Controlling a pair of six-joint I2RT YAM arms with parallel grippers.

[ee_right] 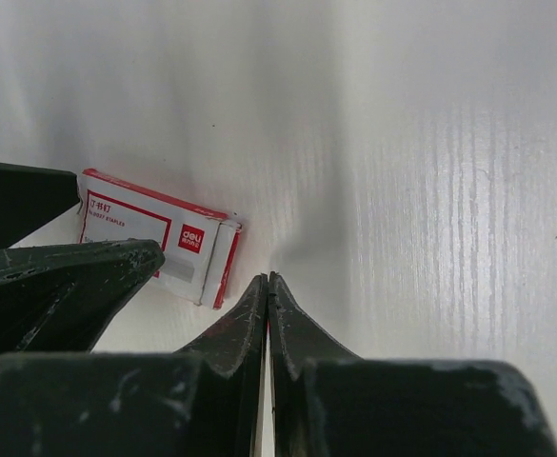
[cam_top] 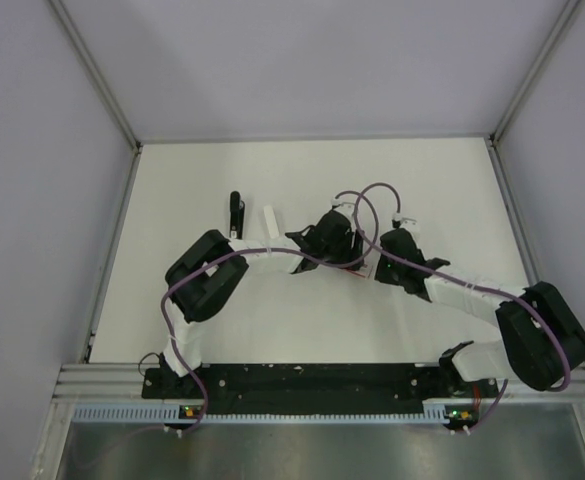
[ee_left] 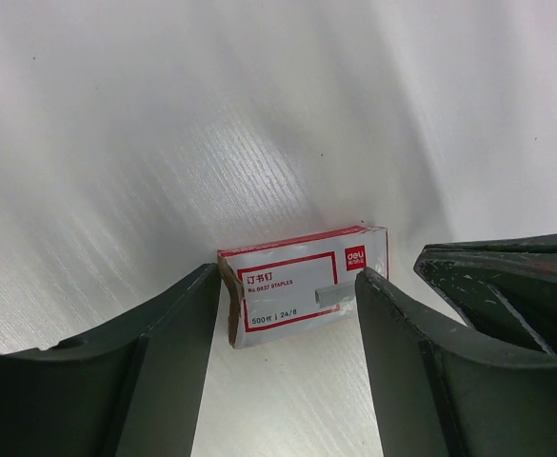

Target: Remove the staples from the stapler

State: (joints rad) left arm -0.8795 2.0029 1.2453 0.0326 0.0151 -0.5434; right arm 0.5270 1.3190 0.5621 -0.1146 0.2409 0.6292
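We see the left claw (ee_left: pixel 289 274) released, its dark fingers (ee_left: pixel 164 352) spread above the white counter (ee_left: pixel 116 143), with a small red-and-white cardboard staple box (ee_left: pixel 302 286) lying flat in the gap between them. The right claw (ee_right: pixel 268 284) is clenched, tips pressed together, just beside that box's end. The slim black bar-shaped stapler (cam_top: pixel 236 214) lies well behind the left claw, out past its forearm. A white oblong block (cam_top: pixel 269 220) lies just beside it, on the side nearer the claw.
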